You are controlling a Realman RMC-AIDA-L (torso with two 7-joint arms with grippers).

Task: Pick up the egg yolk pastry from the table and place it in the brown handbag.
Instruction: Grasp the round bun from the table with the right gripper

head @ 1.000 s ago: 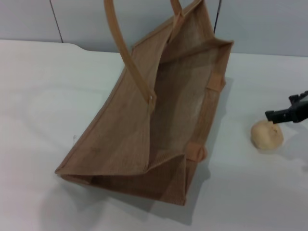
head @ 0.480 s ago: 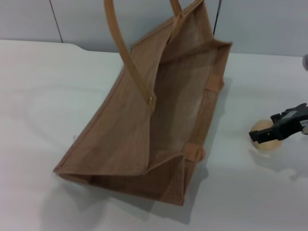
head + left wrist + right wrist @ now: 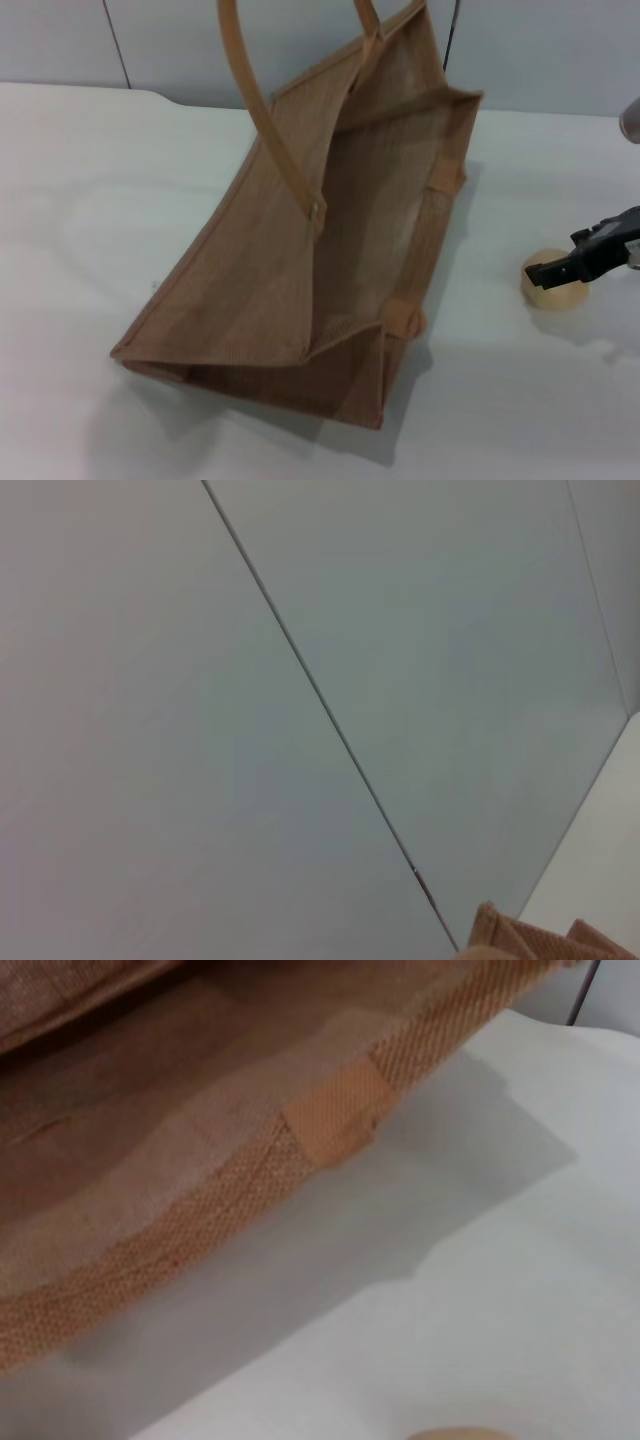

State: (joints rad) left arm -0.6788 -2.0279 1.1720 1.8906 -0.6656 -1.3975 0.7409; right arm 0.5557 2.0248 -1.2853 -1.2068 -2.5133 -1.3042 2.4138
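Pastry: the egg yolk pastry (image 3: 556, 288) sits on the table (image 3: 90, 190) on my right side, near the handbag (image 3: 330, 230) but apart from it; only a sliver of it shows in the right wrist view (image 3: 455, 1433).
Handbag: it stands tilted with its mouth open towards me, handles arched up, inside bare as far as I can see.
Right gripper: the right gripper (image 3: 585, 262) is down at the pastry, its dark fingertip lying across the bun's top. I cannot tell how wide the fingers stand, but they do not have hold of anything yet.
Left gripper: not in view; its wrist camera shows only wall and a corner of the bag.
Handling: I judge the bun light, soft and crumbly, with a matte skin that should not slip; a hard squeeze would likely dent or crack it.
Where to hold: I would take it across its widest middle, fingers on opposite sides, closing gently.
Risk: being round, it may roll away if touched on one side first.
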